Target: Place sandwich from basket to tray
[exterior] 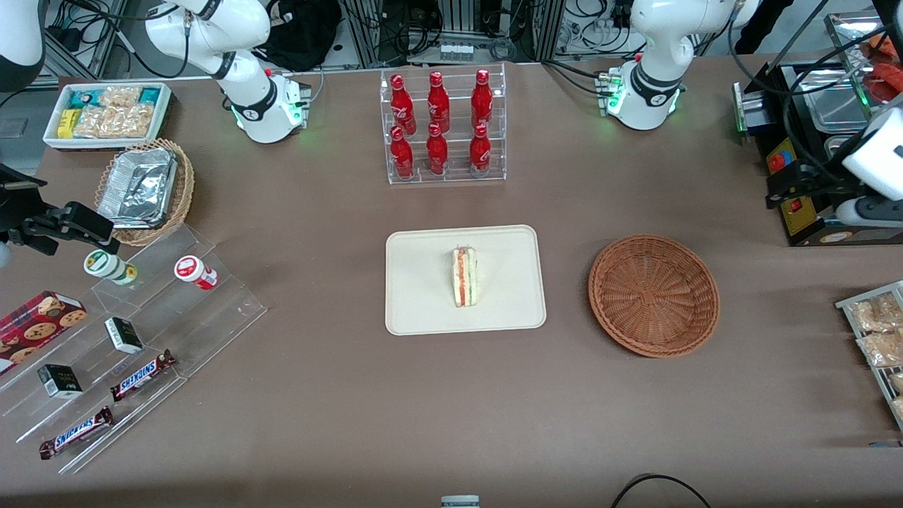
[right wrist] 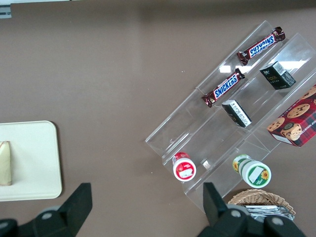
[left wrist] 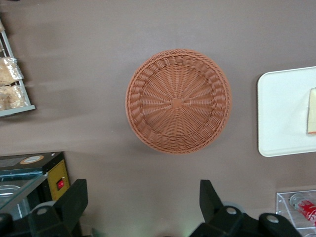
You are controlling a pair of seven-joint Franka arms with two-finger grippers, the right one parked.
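Small triangular sandwich wedge, pale white bread w/ red, orange and green filling along the cut edge, lies on the flat cream-beige rectangular tray w/ rounded corners and low rim, roughly mid-tray, bare tray surface all round it, not touching the rim. One sandwich, one tray.

Round reddish-brown woven wicker basket sits beside the tray toward the working arm's end of the table, apart from it w/ a strip of bare brown tabletop between; nothing in it.

Left arm's gripper hangs high above the table near the basket, black fingers spread wide, released, holding nothing. Basket and tray edge both lie below it in the wrist view.

Wide bare tabletop nearer the front camera than tray and basket. Farther from the camera than the tray: clear acrylic rack w/ 6 red bottles in 2 rows of 3.

Toward the parked arm's end: clear stepped display w/ 2 Snickers bars, 2 small dark boxes, 2 round lidded tubs, 1 red cookie box; lighter tan wicker basket w/ foil container; white bin of snack packets.
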